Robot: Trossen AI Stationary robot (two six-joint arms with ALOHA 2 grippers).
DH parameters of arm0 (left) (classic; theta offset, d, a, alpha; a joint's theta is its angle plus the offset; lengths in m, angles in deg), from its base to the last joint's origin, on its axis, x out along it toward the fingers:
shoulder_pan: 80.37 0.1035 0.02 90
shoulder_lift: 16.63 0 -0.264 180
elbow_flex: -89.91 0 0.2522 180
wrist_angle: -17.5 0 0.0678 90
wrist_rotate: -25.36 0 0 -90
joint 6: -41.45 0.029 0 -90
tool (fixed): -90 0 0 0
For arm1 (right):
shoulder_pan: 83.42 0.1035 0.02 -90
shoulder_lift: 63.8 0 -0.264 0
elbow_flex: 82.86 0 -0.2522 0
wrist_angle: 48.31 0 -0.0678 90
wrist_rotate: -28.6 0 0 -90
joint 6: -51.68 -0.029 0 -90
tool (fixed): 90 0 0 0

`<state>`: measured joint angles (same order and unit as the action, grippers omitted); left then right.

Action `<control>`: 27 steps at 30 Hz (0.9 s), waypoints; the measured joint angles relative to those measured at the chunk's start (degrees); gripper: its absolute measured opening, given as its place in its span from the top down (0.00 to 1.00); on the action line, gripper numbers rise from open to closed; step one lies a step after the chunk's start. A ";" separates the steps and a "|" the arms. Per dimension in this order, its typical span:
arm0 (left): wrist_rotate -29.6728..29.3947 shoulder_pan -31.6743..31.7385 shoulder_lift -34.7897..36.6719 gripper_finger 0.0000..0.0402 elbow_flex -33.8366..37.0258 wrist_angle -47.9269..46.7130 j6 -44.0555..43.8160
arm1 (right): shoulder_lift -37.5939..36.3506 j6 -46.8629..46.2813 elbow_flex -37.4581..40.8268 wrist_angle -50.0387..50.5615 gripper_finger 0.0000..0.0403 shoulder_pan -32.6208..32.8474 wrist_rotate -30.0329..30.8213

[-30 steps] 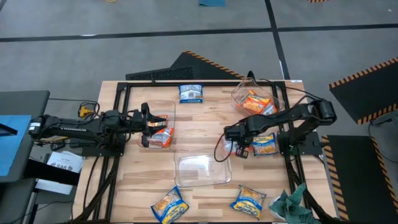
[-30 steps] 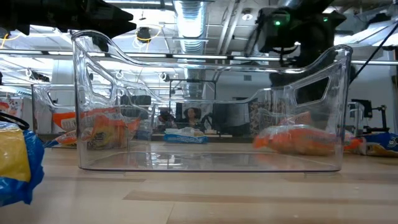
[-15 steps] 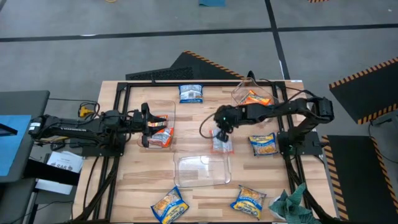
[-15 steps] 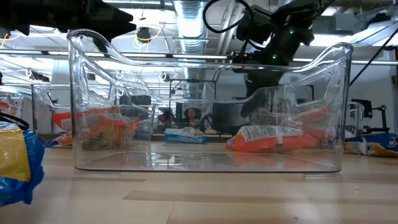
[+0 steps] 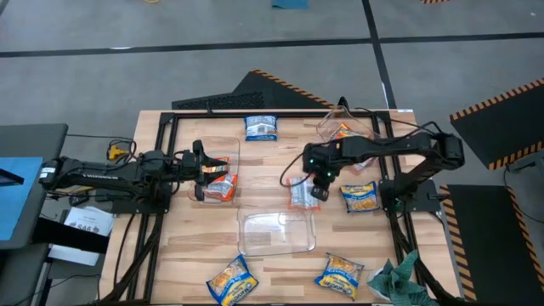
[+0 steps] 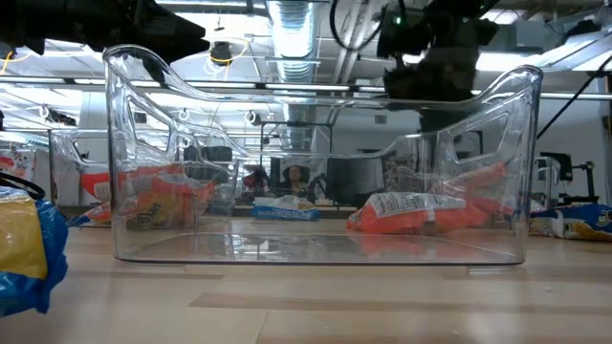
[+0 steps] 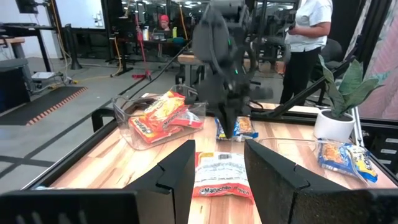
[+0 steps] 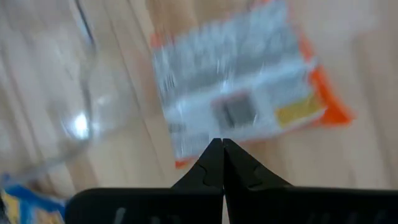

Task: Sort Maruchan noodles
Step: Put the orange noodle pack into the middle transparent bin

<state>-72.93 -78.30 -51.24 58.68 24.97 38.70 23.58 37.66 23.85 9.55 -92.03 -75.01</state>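
- high view puts your right gripper (image 5: 318,189) at centre frame, just right of an orange-edged noodle packet (image 5: 301,194) lying silver-white side up on the table (image 5: 272,170), just above the empty clear tub (image 5: 277,231).
- right wrist view shows you its fingers (image 8: 211,163) pressed together, holding nothing, with that packet (image 8: 239,109) flat on the wood beyond them.
- your left gripper (image 5: 201,172) sits left of centre, over the left tub (image 5: 218,170) that holds orange packets (image 5: 219,180); in the left wrist view its fingers (image 7: 180,171) are spread.
- a third tub (image 5: 350,134) at upper right holds more orange packets (image 5: 344,132).
- you have blue-and-yellow packets (image 5: 360,197) loose at top centre (image 5: 261,127), right of the right gripper, and two along the bottom edge (image 5: 232,280) (image 5: 341,274).
- a green-leaved potted plant stands at lower right.
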 joint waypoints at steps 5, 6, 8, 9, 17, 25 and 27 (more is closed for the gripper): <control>-0.03 0.00 -0.01 0.69 0.00 0.02 -0.02 | 5.83 2.21 0.02 1.17 0.96 2.10 -0.44; -0.04 0.00 -0.02 0.69 0.00 0.02 -0.02 | 7.15 3.02 0.02 1.05 0.97 2.40 -0.45; -0.05 0.00 -0.02 0.69 0.00 0.03 -0.04 | 9.72 4.00 0.02 1.13 0.97 2.55 -0.44; -0.07 0.00 -0.02 0.69 0.00 0.04 -0.04 | 10.86 4.38 0.02 0.89 0.97 2.54 -0.46; -0.11 0.00 -0.02 0.69 0.00 0.04 -0.07 | 13.71 5.53 0.04 -9.01 0.96 -0.07 0.06; -0.11 0.00 -0.02 0.69 0.00 0.03 -0.01 | 11.99 5.58 -0.01 -24.82 0.95 -5.65 1.28; -0.11 0.00 -0.02 0.69 0.00 0.01 -0.02 | 11.10 5.58 -0.02 -26.63 0.95 -6.94 1.64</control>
<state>-73.04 -78.30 -51.26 58.68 24.99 38.68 34.68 43.23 23.83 -17.08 -98.97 -73.37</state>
